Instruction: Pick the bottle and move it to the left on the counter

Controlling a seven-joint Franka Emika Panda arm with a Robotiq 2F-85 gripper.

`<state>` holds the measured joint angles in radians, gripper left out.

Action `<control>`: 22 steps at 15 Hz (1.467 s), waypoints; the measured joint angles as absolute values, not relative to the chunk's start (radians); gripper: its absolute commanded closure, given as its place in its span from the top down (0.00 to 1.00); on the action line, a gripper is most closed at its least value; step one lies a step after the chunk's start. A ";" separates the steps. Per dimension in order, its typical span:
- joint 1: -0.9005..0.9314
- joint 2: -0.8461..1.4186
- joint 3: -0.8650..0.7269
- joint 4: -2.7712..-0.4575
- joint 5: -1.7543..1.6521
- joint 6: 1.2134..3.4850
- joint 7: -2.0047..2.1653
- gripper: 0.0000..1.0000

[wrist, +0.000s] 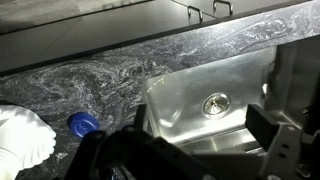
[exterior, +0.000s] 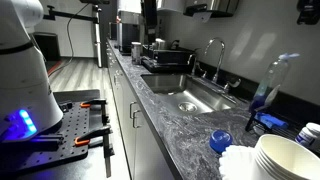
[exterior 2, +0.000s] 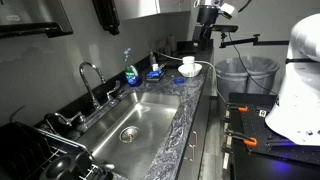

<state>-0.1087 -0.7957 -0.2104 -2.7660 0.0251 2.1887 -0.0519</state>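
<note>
Judging the bottle [exterior: 309, 133] light, thin-walled and slippery; grasp mid-body, gently. It sits far right on the counter [exterior: 172, 122]. Gripper [exterior 2: 203, 42] high above, fully open.

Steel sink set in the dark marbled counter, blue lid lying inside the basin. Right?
Not quite. The blue lid is not in the basin: it lies on the counter, just outside the rim of the steel sink. The wrist view shows this. The rest stands: the sink is set in the dark marbled counter.
</note>
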 measured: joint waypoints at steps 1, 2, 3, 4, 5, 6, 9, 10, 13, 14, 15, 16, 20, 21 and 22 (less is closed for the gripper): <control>-0.109 -0.796 -0.210 -2.766 0.025 2.189 -0.052 1.00; -0.109 -0.796 -0.210 -2.766 0.025 2.189 -0.052 1.00; -0.109 -0.796 -0.210 -2.766 0.025 2.189 -0.052 1.00; -0.109 -0.796 -0.210 -2.766 0.025 2.189 -0.052 1.00; -0.109 -0.796 -0.210 -2.766 0.025 2.189 -0.052 1.00; -0.109 -0.796 -0.210 -2.766 0.025 2.189 -0.052 1.00; -0.110 -0.793 -0.211 -2.765 0.036 2.196 -0.050 1.00; -0.111 -0.788 -0.211 -2.762 0.046 2.210 -0.050 1.00; -0.123 -0.749 -0.211 -2.748 0.056 2.304 -0.042 1.00; -0.130 -0.726 -0.212 -2.738 0.056 2.342 -0.038 1.00; -0.137 -0.697 -0.212 -2.727 0.056 2.387 -0.034 1.00; -0.145 -0.663 -0.211 -2.715 0.054 2.440 -0.033 1.00; -0.189 -0.470 -0.207 -2.648 0.038 2.648 -0.016 1.00; -0.205 -0.414 -0.201 -2.624 0.023 2.692 0.004 1.00; -0.225 -0.357 -0.194 -2.598 0.004 2.736 0.032 1.00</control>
